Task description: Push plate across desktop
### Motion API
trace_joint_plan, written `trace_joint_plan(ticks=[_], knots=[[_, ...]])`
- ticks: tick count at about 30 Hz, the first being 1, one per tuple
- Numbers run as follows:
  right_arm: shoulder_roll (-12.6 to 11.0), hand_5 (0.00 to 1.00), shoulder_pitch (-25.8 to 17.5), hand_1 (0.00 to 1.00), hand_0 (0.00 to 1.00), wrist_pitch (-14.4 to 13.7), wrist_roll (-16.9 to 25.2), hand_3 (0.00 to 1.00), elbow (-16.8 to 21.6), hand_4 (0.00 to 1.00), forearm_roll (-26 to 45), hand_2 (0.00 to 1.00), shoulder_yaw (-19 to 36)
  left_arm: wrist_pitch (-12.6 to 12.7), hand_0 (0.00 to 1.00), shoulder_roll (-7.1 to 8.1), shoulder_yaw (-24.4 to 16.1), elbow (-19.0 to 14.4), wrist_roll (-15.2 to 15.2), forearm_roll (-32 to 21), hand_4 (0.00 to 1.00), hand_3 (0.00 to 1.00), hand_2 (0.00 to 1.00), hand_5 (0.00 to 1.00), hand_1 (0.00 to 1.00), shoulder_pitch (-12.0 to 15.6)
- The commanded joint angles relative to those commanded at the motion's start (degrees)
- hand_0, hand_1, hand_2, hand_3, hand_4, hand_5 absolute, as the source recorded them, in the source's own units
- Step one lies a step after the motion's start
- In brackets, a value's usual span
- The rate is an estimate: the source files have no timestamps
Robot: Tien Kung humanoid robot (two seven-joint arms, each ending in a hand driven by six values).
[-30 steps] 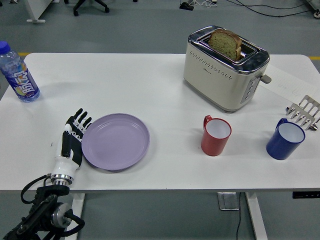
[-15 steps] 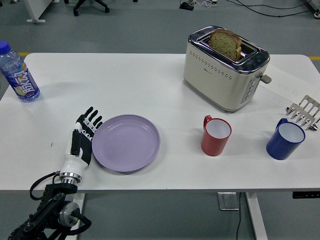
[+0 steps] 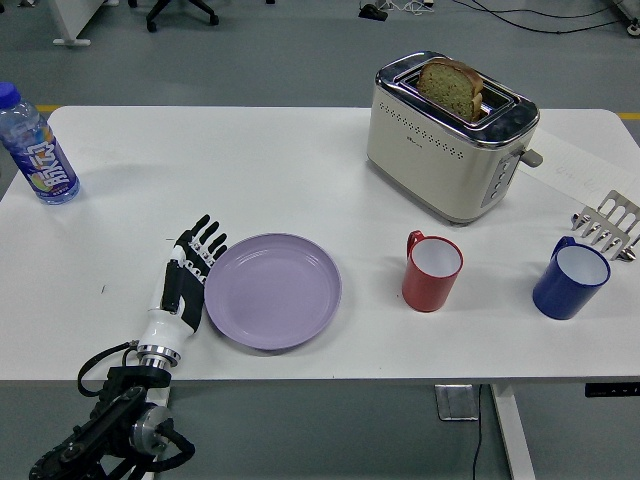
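Left hand point(image 3: 186, 280), fingers straight and slightly spread, flat against left rim of purple plate point(image 3: 273, 291) at lower centre-left; red mug point(image 3: 431, 271) sits just right—further pushing risks collision, tipping it.

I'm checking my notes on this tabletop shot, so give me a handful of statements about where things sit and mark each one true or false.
1. The left hand lies flat against the left rim of the purple plate, fingers extended. True.
2. The toaster is empty. False: a slice of bread stands in its slot.
3. The red mug stands between the plate and the blue mug. True.
4. The water bottle lies on its side by the toaster. False: it stands upright at the table's far left edge.
5. The plate holds food. False: it is bare.
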Motion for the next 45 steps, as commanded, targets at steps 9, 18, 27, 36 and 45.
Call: trace_joint_plan(ticks=[9, 18, 27, 36, 45], knots=[[0.05, 0.345, 0.14, 0.548, 0.608, 0.02, -0.03, 0.615, 0.00, 0.146, -0.18, 0.652, 0.01, -0.18, 0.898, 0.00, 1.74, 0.15, 0.06, -0.54, 0.485, 0.912, 0.936, 0.998, 0.907, -0.78], [0.02, 0.345, -0.05, 0.548, 0.603, 0.05, -0.04, 0.615, 0.00, 0.146, -0.20, 0.652, -0.04, -0.22, 0.897, 0.00, 3.53, 0.14, -0.05, -1.28, 0.481, 0.910, 0.937, 0.998, 0.906, -0.95], [-0.03, 0.346, -0.34, 0.548, 0.603, 0.02, -0.05, 0.615, 0.00, 0.146, -0.30, 0.652, 0.05, -0.27, 0.897, 0.00, 6.49, 0.12, -0.15, -1.97, 0.481, 0.909, 0.937, 0.998, 0.905, -1.50], [0.04, 0.348, -0.55, 0.545, 0.603, 0.02, -0.18, 0.616, 0.00, 0.145, -0.50, 0.651, 0.26, -0.53, 0.896, 0.00, 8.30, -0.06, -0.19, -2.70, 0.480, 0.903, 0.936, 0.998, 0.905, -1.99], [0.10, 0.351, -0.48, 0.543, 0.603, 0.07, -0.24, 0.615, 0.00, 0.145, -0.51, 0.651, 0.20, -0.48, 0.895, 0.00, 7.38, -0.09, -0.19, -2.33, 0.478, 0.903, 0.937, 0.998, 0.903, -2.28]])
